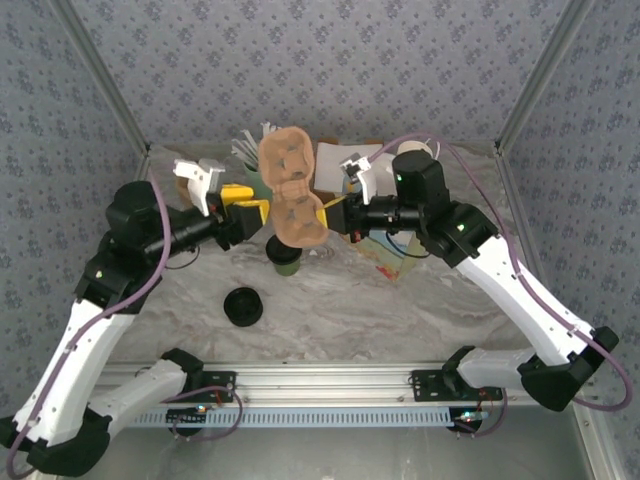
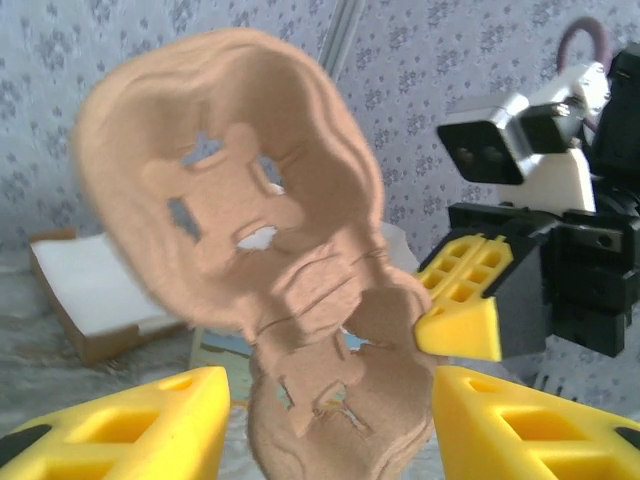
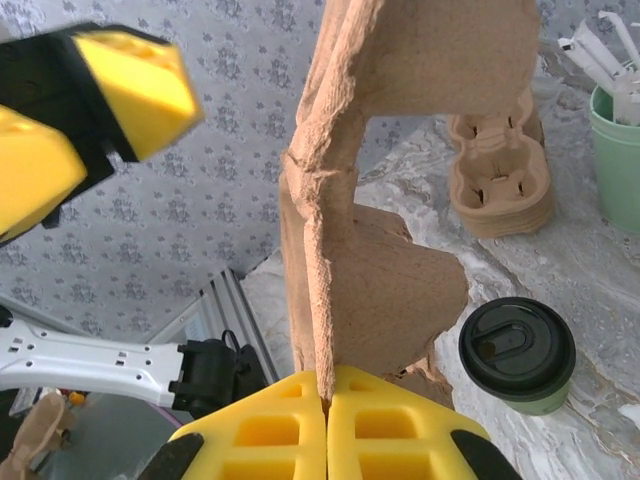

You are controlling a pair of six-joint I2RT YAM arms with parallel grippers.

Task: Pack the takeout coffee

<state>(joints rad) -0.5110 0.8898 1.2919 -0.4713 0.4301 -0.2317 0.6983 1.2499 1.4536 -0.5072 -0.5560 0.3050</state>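
The takeout coffee (image 1: 285, 258), a small green cup with a black lid, stands on the marble table just below a brown pulp cup carrier (image 1: 290, 185). The right wrist view shows the cup (image 3: 517, 352) upright beside my fingers. The carrier (image 3: 380, 250) is held up in the air, and my right gripper (image 3: 327, 400) is shut on its lower edge. My left gripper (image 2: 330, 430) is open, its yellow fingers (image 2: 150, 425) still short of the carrier. In the top view, left gripper (image 1: 262, 210) and right gripper (image 1: 333, 212) face each other across the carrier.
A loose black lid (image 1: 243, 306) lies on the table in front. A mint cup with white sticks (image 3: 615, 140) and a stack of pulp carriers (image 3: 500, 175) stand at the back. A box of white paper (image 1: 345, 160) sits behind the right gripper.
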